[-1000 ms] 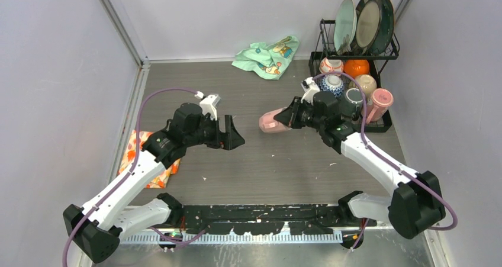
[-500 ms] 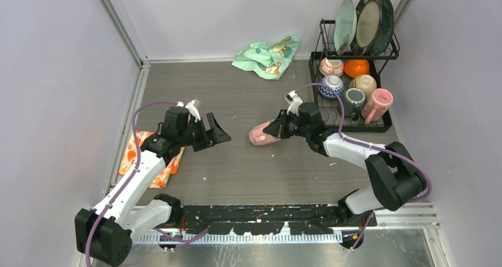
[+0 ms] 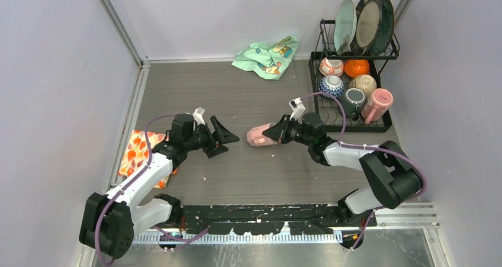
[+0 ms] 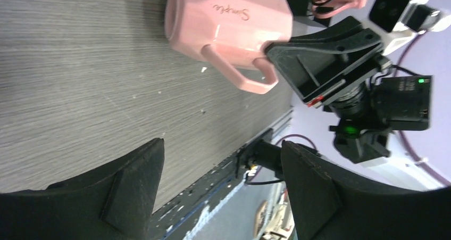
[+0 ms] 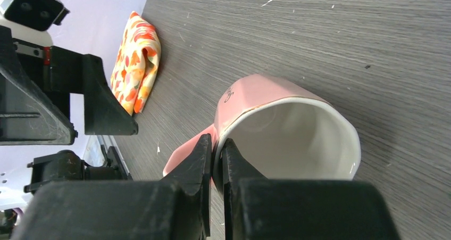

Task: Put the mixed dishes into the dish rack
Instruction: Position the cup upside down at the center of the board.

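A pink cup (image 3: pixel 258 135) lies on its side near the middle of the bench (image 3: pixel 266 175), its open mouth turned toward the right arm and its handle pointing at the near edge. Whether it rests on the surface or hangs just above it I cannot tell. The right gripper (image 5: pixel 216 144) has its fingers clamped on the cup's rim, one finger outside the wall and one inside, on the side by the handle.

The left gripper (image 4: pixel 222 147) is held low over the bench to the left of the cup, its fingers spread wide apart and aimed at the cup's base. It holds nothing, and there is a clear gap between it and the cup.

The dish rack (image 3: pixel 355 128) stands at the far right corner. On its upper shelf three plates stand on edge side by side: a pale green plate (image 3: pixel 344 25), a beige plate (image 3: pixel 367 19) with a dark rim, and a dark blue-green plate (image 3: pixel 386 24). The lower basket holds a white and red bowl (image 3: pixel 331 66), an orange bowl (image 3: pixel 356 67), a blue patterned bowl (image 3: pixel 331 86), a beige bowl (image 3: pixel 365 83), a dark green cup (image 3: pixel 353 100) and a second pink mug (image 3: pixel 379 104).

A crumpled mint-green cloth (image 3: pixel 266 55) lies by the back wall, left of the rack. A folded orange floral cloth (image 3: pixel 137 154) lies at the left edge of the bench, beside the left arm.
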`<control>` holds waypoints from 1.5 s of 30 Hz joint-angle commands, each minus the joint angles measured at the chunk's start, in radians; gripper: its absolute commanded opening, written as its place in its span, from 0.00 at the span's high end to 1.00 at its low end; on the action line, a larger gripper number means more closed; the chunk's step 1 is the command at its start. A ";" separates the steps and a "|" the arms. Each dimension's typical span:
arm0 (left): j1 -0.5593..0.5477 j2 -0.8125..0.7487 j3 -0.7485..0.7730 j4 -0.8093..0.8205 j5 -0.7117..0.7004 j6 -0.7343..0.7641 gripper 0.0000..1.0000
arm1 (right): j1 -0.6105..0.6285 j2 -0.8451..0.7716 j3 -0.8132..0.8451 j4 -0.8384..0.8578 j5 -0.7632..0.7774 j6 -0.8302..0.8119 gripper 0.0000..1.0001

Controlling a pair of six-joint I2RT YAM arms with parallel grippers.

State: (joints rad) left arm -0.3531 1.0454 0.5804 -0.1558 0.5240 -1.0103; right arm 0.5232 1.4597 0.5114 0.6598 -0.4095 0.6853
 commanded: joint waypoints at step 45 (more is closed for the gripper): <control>-0.017 0.075 -0.231 0.975 0.132 -0.907 0.58 | 0.350 -0.043 0.118 0.460 0.304 -0.162 0.99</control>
State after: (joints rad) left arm -0.3656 1.1049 0.3305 0.6357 0.6338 -1.8347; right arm 0.8574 1.4124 0.6144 0.8471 -0.0933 0.5468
